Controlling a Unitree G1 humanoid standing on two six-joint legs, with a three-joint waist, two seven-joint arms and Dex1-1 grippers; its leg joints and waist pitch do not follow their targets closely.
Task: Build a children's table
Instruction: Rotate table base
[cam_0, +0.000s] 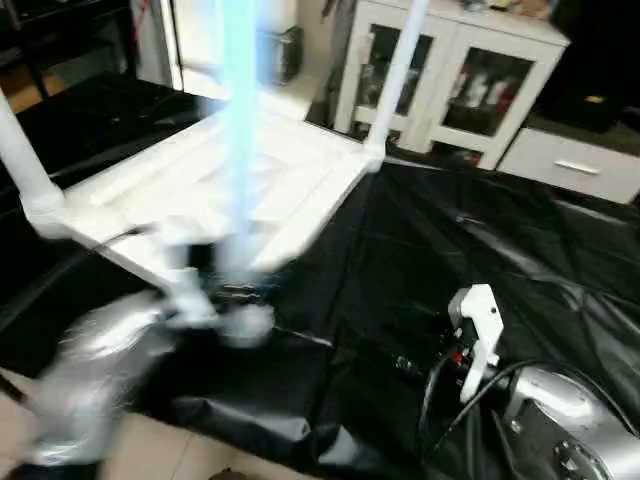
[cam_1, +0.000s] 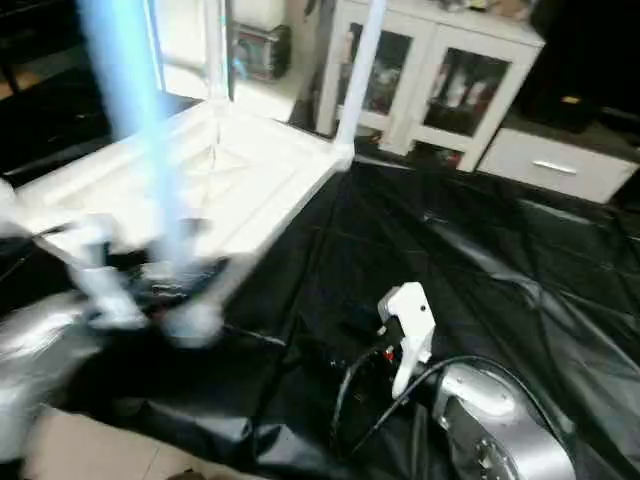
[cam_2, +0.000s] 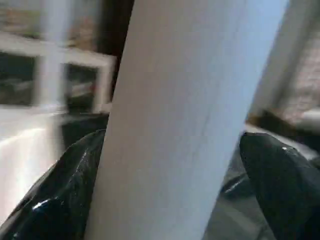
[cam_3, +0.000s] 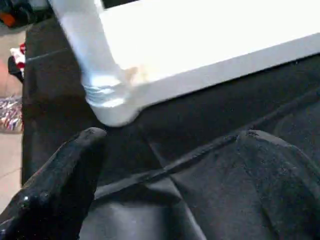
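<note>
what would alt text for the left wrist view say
A thick white table leg rises between the left tool's two black fingers, which stand wide on either side of it. Behind it are a blurred white table top and another white leg.

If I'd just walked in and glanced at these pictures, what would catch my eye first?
Probably the upside-down white tabletop on black sheeting, legs pointing up from its corners. At the near corner, one tall white leg stands between the left gripper's black fingers. The right gripper hangs open over the sheeting, and a white glass-door cabinet stands behind.
</note>
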